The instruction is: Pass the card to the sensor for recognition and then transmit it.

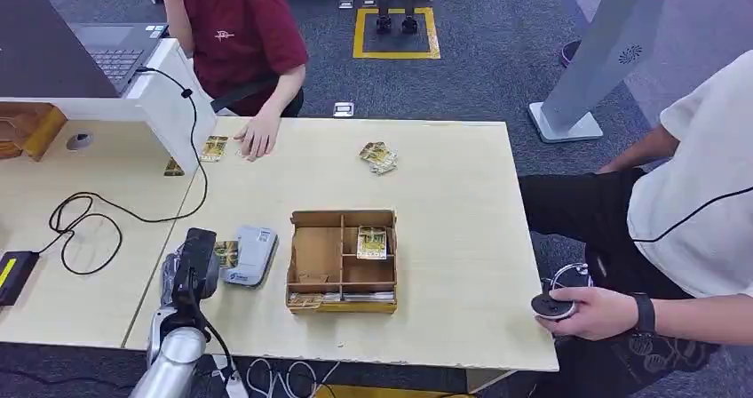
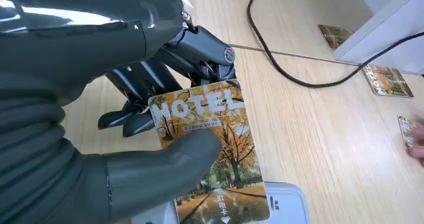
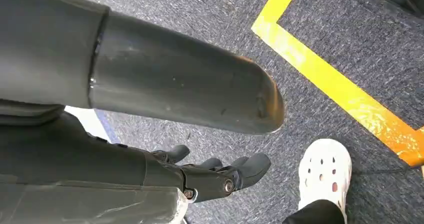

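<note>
My left hand (image 1: 191, 265) (image 2: 150, 109) pinches a hotel card (image 2: 212, 149) (image 1: 226, 253) with an autumn-tree picture between thumb and fingers. The card hangs just over the edge of the grey card sensor (image 1: 251, 254) (image 2: 285, 204) on the table. My right hand (image 3: 200, 174) hangs over the carpet with its fingers apart and nothing in it. A brown cardboard tray (image 1: 320, 254) right of the sensor holds another card (image 1: 372, 242) in one compartment.
Loose cards (image 1: 379, 157) lie at the far side of the table, and more cards (image 1: 213, 148) by a person's hand (image 1: 258, 135). A black cable (image 1: 89, 211) loops on the left table. A seated person at right holds a round controller (image 1: 555, 306).
</note>
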